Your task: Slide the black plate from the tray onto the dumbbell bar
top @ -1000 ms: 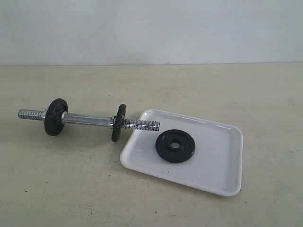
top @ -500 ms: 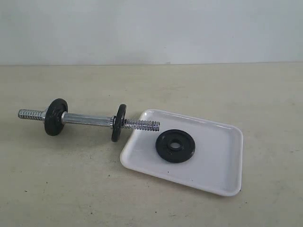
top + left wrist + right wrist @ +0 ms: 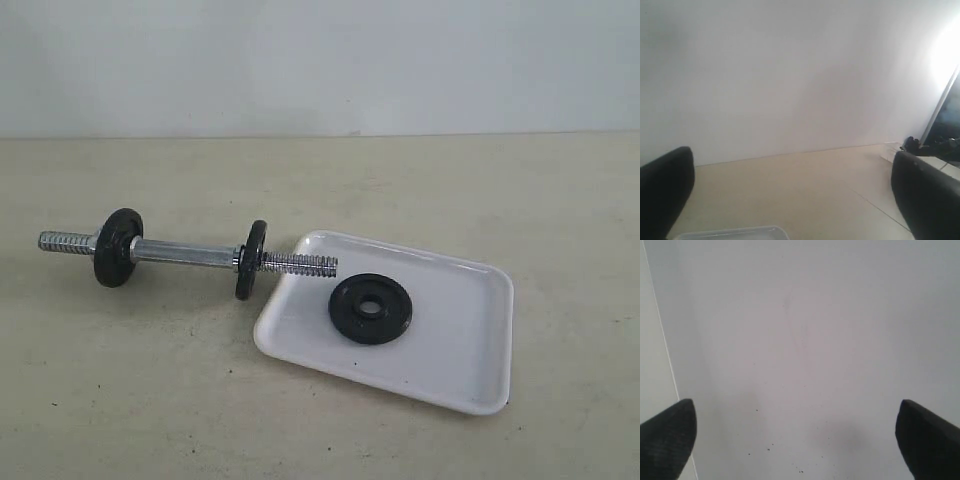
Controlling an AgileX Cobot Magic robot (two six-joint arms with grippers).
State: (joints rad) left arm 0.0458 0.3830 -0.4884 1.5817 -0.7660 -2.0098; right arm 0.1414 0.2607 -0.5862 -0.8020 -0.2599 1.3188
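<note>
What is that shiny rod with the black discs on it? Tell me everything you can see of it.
The dumbbell bar is a short, shiny, chrome-looking rod, smooth in the middle with screw-threaded ends. It lies across the beige table, with two black discs standing upright on it, one near each end. The threaded end nearer the white tray reaches over a corner of it; whether it touches the rim is hard to tell.

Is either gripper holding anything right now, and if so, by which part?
Nothing is held. The left gripper and right gripper both stand open with empty gaps; the black plate lies flat in the tray, untouched.
</note>
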